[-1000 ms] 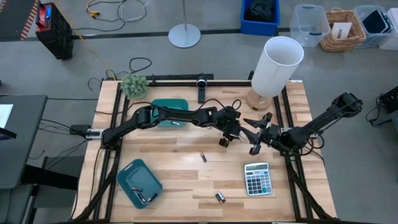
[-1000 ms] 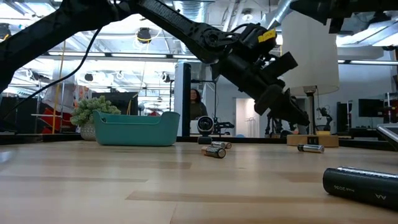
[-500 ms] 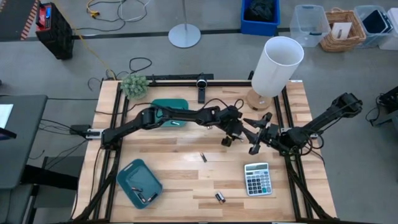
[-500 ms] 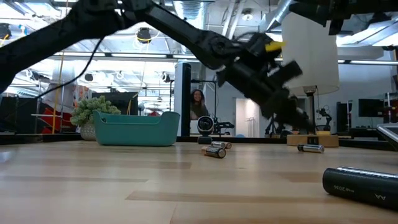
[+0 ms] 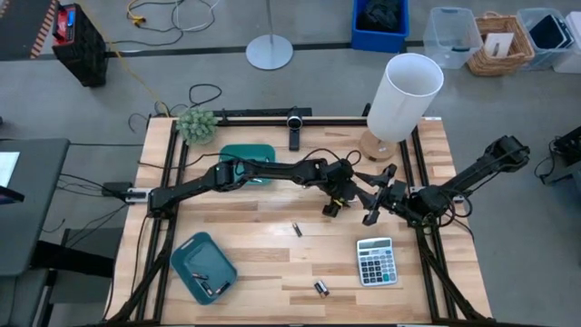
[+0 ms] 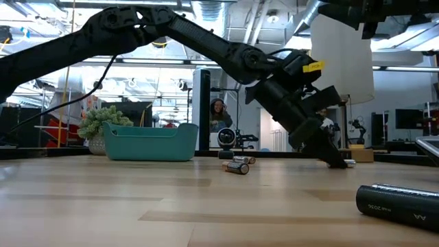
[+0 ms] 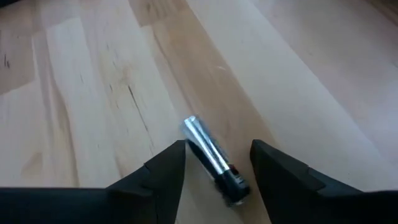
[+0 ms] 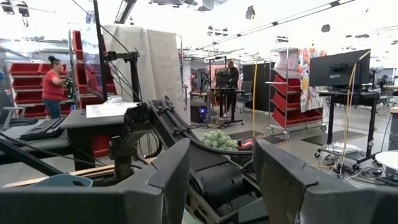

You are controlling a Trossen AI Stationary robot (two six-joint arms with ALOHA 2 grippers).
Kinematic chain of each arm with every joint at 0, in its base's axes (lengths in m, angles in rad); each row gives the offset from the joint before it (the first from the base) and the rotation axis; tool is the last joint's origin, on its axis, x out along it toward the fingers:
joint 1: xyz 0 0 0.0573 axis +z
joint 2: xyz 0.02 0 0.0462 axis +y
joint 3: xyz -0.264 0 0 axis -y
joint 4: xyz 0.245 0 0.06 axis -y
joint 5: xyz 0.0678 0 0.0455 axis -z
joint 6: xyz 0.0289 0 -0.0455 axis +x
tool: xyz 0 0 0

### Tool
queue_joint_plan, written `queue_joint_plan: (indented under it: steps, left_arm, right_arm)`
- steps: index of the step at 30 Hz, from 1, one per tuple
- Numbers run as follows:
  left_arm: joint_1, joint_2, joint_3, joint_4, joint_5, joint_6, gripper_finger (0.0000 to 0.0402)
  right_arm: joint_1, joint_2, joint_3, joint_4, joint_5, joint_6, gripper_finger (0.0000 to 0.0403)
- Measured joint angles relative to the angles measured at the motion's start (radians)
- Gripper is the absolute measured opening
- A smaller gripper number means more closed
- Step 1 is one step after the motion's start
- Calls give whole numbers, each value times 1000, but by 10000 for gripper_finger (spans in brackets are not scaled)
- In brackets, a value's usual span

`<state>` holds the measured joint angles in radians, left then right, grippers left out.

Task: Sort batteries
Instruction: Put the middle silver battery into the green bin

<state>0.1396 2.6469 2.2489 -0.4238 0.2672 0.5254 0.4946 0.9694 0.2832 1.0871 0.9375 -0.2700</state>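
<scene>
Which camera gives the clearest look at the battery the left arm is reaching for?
The left wrist view: the battery lies on the wood between the open left end effector fingers, not yet gripped. From above the end effector hides it. The low view blocks it; the right wrist view misses it.

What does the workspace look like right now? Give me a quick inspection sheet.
Surface: wooden table, framed by dark rails.
Job's things: one battery lies between the left pincer's fingers, not yet gripped; loose batteries and on the open wood; a few more in the near teal tray; far teal tray partly hidden by the left arm.
Clutter: calculator, white lamp, small plant.
Grippers: left pincer open, down at the table; right pincer open, raised beside it, empty.
Cables: black leads off the far-left corner.
Surroundings: bins and a basket on the floor; people in the room behind.
</scene>
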Motion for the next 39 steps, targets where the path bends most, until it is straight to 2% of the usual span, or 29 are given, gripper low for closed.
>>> queue_joint_plan:
  steps: [4,11,19,26,39]
  left_arm:
    - [-1,0,-3,-8,-6,-21,138]
    - [-9,0,-5,-27,-19,-23,43]
    - [-13,1,-6,-25,-23,3,42]
    - [-10,-6,-9,10,52,-55,42]
    - [-6,-98,-15,5,64,-105,42]
  right_arm:
    - [0,0,0,-2,0,0,191]
    - [0,0,0,-2,0,0,191]
    - [0,0,0,-2,1,0,191]
    - [1,0,0,11,-1,11,191]
    - [9,0,0,29,-22,4,191]
